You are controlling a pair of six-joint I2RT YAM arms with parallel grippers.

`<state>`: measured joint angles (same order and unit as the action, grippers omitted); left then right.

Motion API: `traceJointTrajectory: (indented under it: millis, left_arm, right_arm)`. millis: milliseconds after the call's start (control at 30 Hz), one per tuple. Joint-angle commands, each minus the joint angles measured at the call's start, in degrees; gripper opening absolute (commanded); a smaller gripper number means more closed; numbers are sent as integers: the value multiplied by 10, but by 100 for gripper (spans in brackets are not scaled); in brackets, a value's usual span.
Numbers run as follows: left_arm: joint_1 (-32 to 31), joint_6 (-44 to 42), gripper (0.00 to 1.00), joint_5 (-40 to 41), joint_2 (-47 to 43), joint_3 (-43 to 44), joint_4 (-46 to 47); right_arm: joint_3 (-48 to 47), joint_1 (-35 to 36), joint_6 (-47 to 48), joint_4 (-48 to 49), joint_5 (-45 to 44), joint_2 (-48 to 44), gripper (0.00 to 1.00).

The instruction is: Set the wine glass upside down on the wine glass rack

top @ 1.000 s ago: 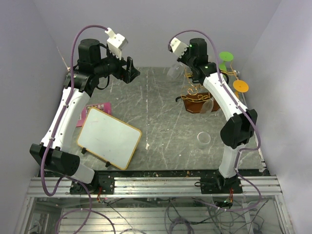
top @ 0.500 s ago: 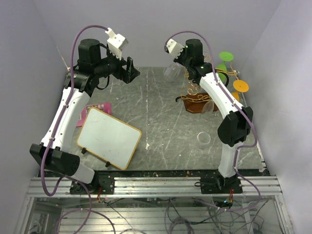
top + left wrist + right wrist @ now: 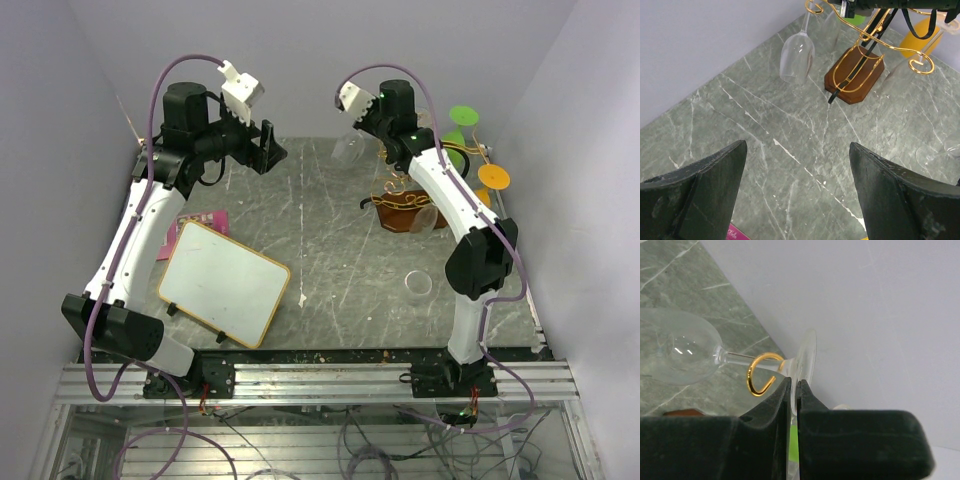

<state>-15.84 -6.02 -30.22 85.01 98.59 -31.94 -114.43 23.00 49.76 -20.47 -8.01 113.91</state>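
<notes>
White board (image 3: pixel 224 282) lies left on grey marbled table (image 3: pixel 330 240), overlapping pink card (image 3: pixel 200 222) — clear cup (image 3: pixel 418 285) stands right, well apart.

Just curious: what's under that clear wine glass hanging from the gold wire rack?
Only grey marbled tabletop shows beneath the clear wine glass, beside the rack's reddish-brown wooden base. The spot right under its rim is glass-blurred.

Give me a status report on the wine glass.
Left gripper open, hovering above table. Right gripper shut on wine glass foot; bowl down, stem in wine glass rack hook. Hook unobstructed.
</notes>
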Motion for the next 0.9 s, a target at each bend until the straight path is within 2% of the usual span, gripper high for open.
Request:
traceJointTrajectory:
  millis: [0, 867]
  left_arm:
    - [5, -7, 93, -6, -15, -2, 2]
    - [5, -13, 93, -2, -20, -23, 12]
  right_arm:
    - [-22, 4, -3, 7, 26, -7, 0]
    - [19, 23, 26, -33, 20, -49, 1]
